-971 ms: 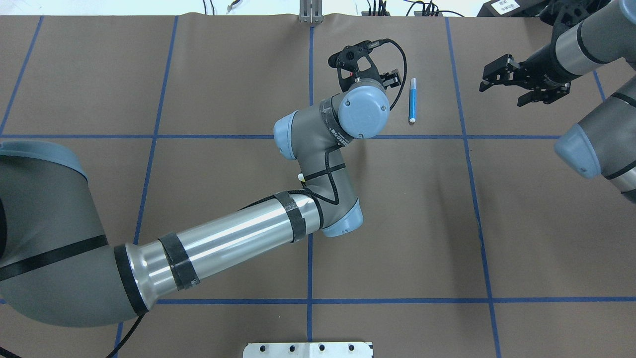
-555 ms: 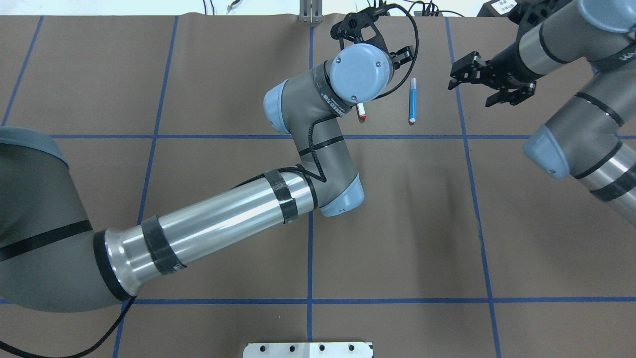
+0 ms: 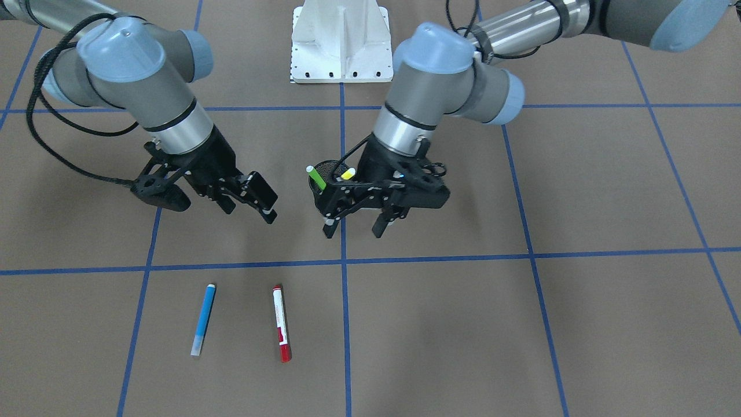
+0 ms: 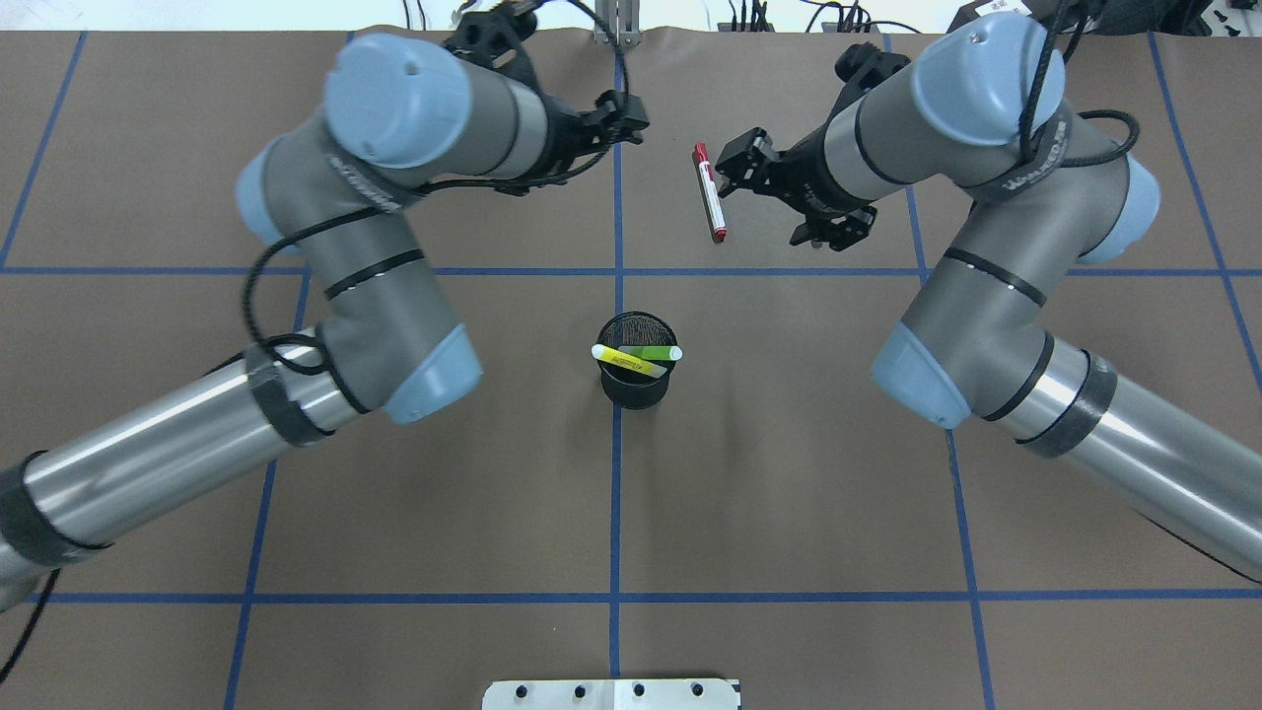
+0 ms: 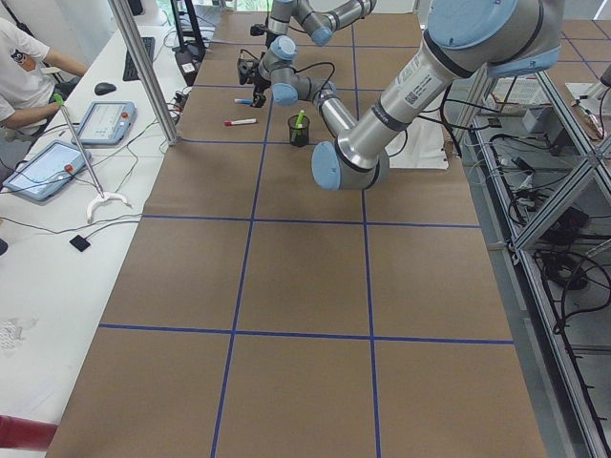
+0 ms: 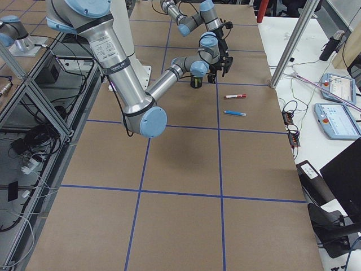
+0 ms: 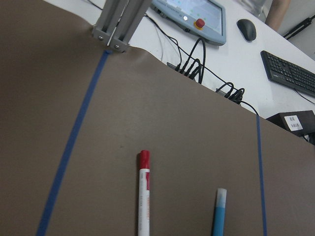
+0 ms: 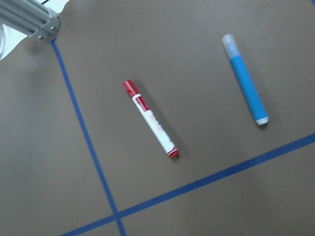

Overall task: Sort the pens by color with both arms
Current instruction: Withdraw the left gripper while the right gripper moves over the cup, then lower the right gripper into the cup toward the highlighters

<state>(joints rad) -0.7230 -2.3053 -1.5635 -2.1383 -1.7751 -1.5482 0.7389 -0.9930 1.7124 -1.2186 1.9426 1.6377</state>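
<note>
Exterior front-facing: left end effector (image 3: 354, 230) and right end effector (image 3: 249, 207) both spread apart.

— Bright?
— Yes, even light from overhead. Shadows on the bench (image 3: 579, 324) are soft and faint.
— Glare?
— White streaks along the silver tube of the left arm (image 4: 148, 454). The right wrist view is slightly soft, with a thin shadow beside the red pen (image 8: 150, 118).

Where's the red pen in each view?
Front-facing: red pen lower centre-left.
Overhead: pen top centre.
Exterior left: pen upper left.
Exterior right: pen upper centre-right.
Left wrist: pen bottom centre.
Right wrist: pen centre.
Landmark: centre tape line beside it.
</note>
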